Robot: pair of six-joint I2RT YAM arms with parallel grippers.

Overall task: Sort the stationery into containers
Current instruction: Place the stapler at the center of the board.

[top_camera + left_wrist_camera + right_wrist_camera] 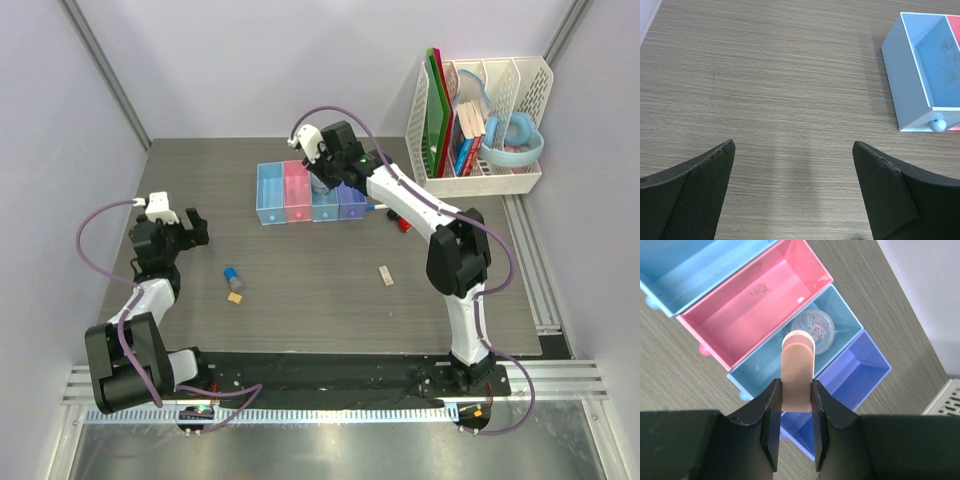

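four joined bins (262, 200) at 12 o'clock: two light blue, one pink, one violet. one beige, white-tipped eraser (797, 375) pinched in right gripper (796, 387), above third bin holding one clear round case (820, 326). left gripper (792, 150) gaping, empty, at 9 o'clock.

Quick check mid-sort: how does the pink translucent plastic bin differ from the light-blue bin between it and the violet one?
The pink translucent plastic bin looks empty; the light-blue translucent bin holds a clear round case. The right gripper, shut on a beige eraser, hangs over the light-blue bin, not the pink one. Both are open-topped, same shape, joined in one row.
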